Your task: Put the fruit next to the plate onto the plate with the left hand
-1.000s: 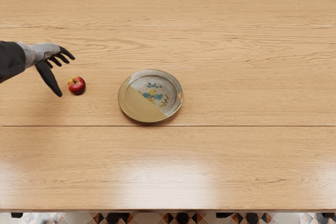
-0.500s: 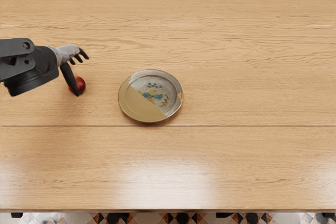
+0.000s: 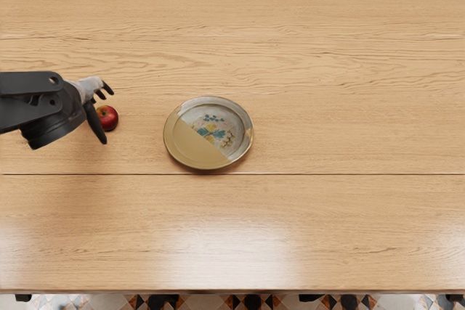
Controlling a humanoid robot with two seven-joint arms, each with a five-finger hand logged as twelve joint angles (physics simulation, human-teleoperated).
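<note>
1. Left hand (image 3: 91, 96) comes in from the left edge. Its fingers (image 3: 106, 90) are spread and hold nothing, and the thumb (image 3: 96, 127) points toward the near table edge.
2. Apple (image 3: 107, 116) is on the table (image 3: 327, 215) just right of the hand, in the gap between thumb and fingers. Can't tell if they touch.
3. Bulky forearm (image 3: 40, 107) hides the palm and wrist and is cut off at the frame edge.
4. Plate (image 3: 168, 144) is farther right of the hand, past the apple and clear of it.

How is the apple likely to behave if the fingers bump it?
The apple looks round and glossy, so it would probably roll on the flat table if nudged. It seems rigid, so the left hand, open beside it, likely needs an enclosing grasp.
</note>
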